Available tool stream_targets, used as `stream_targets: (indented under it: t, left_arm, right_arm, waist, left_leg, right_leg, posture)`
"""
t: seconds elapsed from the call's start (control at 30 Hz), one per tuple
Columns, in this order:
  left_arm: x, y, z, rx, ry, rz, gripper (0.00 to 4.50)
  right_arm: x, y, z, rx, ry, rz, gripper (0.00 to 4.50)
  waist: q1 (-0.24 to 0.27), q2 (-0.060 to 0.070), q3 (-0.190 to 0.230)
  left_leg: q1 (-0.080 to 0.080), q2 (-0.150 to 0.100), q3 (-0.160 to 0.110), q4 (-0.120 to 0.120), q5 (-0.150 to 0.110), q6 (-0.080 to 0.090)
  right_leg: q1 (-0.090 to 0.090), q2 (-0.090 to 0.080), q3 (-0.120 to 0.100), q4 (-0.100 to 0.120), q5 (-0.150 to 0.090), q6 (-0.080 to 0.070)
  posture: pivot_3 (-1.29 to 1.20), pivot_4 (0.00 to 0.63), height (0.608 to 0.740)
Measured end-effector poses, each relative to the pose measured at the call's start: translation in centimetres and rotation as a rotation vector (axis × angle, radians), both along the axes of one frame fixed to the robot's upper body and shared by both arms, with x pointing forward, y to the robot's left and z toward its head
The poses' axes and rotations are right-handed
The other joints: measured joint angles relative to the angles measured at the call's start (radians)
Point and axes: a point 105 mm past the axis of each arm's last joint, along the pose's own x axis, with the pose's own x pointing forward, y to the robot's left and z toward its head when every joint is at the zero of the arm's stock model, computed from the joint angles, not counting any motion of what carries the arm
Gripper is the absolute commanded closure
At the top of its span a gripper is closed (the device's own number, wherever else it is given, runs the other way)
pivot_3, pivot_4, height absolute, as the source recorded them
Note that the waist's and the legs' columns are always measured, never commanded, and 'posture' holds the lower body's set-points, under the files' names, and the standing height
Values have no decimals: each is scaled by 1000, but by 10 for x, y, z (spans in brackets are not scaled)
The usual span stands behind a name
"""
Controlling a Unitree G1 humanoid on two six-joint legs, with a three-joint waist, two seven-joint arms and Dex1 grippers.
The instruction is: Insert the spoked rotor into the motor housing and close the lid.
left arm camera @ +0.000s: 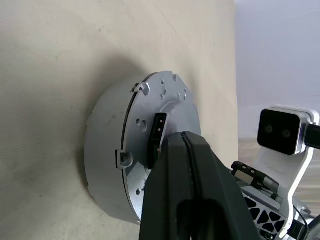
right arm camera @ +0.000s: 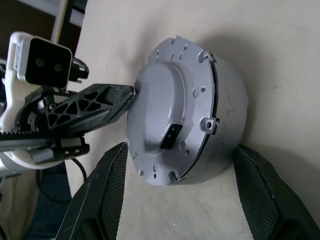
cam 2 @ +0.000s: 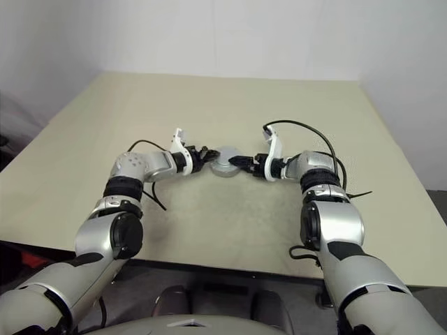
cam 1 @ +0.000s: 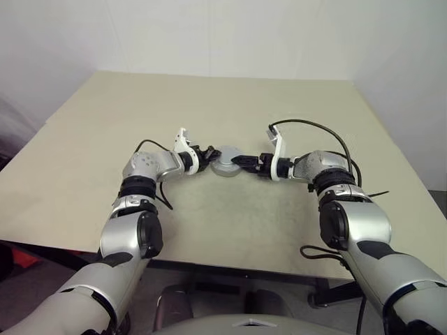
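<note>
Arms reached in from the near edge of the tabletop and met near its middle, forearms angled inward toward each other. On the left, the left gripper pointed forward and to the right, tilted slightly down, its two black fingers pressed tightly together with nothing between them; their tip rested against the top of the lid. The lid sat closed on the motor housing, which stood on the tabletop between the two grippers, roughly midway between the left and right edges. A small dark connector slot showed on the lid's raised face. On the right, the right gripper pointed forward and to the left, also angled a little downward. Its fingers stood wide apart, one on each side of the housing's round wall, not visibly clamping it.
</note>
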Motion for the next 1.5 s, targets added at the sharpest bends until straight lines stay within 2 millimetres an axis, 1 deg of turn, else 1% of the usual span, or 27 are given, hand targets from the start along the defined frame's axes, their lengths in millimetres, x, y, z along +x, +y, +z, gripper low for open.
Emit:
stream_targets:
  t: [0.23,0.43,0.53,0.6,0.63,0.67,1.1,1.3,1.37,1.4,1.47,1.5]
  left_arm:
    - [1,3,2,12,-12,10,4500]
    - [2,6,3,19,-22,21,4500]
    - [2,7,2,21,-22,25,4500]
    - [2,8,2,18,-23,28,4500]
    - [2,9,3,19,-27,32,4500]
    - [3,10,3,20,-29,34,4500]
    - [4,14,3,5,-74,64,4500]
    - [2,26,1,-15,-134,110,4500]
    - [1,33,8,-60,-184,139,4500]
    - [1,39,14,-92,-218,160,4500]
    - [0,50,29,-129,-288,198,4500]
    - [-1,57,34,-139,-316,216,4500]
  right_arm:
    - [-1,23,-1,80,45,-21,824]
    - [-1,37,-2,120,69,-45,824]
    - [2,38,-4,110,70,-75,1450]
    - [4,37,-6,112,75,-106,2077]
    - [5,37,-5,126,72,-117,2258]
    - [7,38,-4,130,65,-125,2311]
    - [11,39,-2,148,60,-159,2421]
    - [15,41,1,179,86,-202,2422]
    - [18,45,3,215,111,-240,2422]
    - [20,47,4,236,125,-261,2422]
    - [23,50,7,265,140,-292,2422]
    - [24,52,9,278,146,-308,2422]
  waist:
    - [-3,0,0]
    - [-2,0,0]
    - [-3,0,0]
    - [-2,0,0]
    - [-1,0,0]
    - [0,0,0]
    - [3,0,0]
    - [1,1,0]
    - [2,1,0]
    - [4,1,0]
    - [6,1,0]
    - [7,1,0]
  left_leg:
    - [2,2,0,-4,3,-5]
    - [2,2,0,-4,3,-5]
    - [2,2,0,-4,4,-6]
    - [2,2,0,-4,4,-7]
    - [3,2,0,-4,4,-7]
    - [3,2,0,-4,4,-7]
    - [3,1,0,-4,5,-8]
    - [1,2,0,-4,5,-8]
    - [-2,2,0,-4,5,-8]
    - [-5,2,-1,-4,5,-8]
    - [-16,2,-1,-1,5,-7]
    - [-19,2,-1,0,4,-6]
  right_leg:
    - [0,3,1,1,0,-1]
    - [0,3,1,0,0,-1]
    - [0,3,1,1,0,-1]
    - [0,3,1,2,1,-2]
    - [0,2,1,2,1,-3]
    - [0,2,1,2,1,-3]
    - [1,2,0,2,1,-3]
    - [-3,2,0,2,1,-3]
    - [-7,2,0,2,1,-3]
    - [-9,2,-1,2,1,-3]
    - [-18,2,-1,2,2,-3]
    - [-20,2,-2,3,2,-3]
  posture:
    - [0,0,740]
    - [0,0,740]
    - [0,0,740]
    - [0,0,740]
    - [0,0,740]
    - [0,0,740]
    - [0,0,740]
    - [0,0,740]
    - [0,0,740]
    - [0,0,740]
    - [0,0,740]
    - [0,0,740]
